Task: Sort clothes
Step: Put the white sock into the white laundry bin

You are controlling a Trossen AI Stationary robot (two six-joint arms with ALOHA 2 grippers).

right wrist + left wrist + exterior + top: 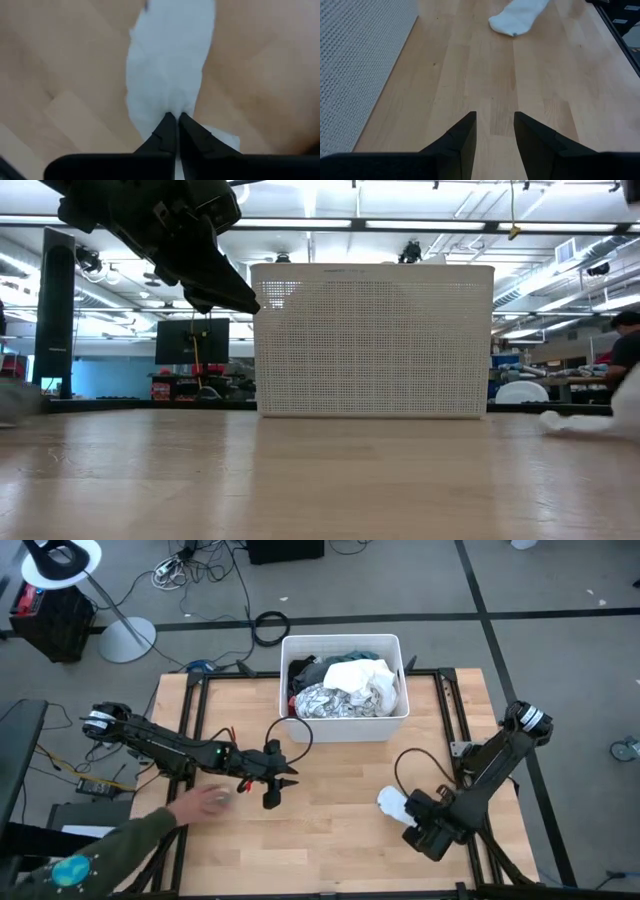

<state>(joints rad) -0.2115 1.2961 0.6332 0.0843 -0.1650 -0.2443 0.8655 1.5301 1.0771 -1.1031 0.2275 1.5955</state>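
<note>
Right gripper is seen pressed together on a white garment at the counter's front right.
Only in the right wrist view is the pinch made plain: the two dark fingertips are closed on the edge of the white fabric, which is being lifted off the wooden counter. From above, that garment is partly covered by the arm. Left gripper is held above the counter's middle left with its fingers spread and nothing between them; the white garment is shown ahead of it. More clothes are heaped in the white bin at the back, a heap hidden in the low view by the bin's perforated wall. A person's hand is reached in beside the left arm.
</note>
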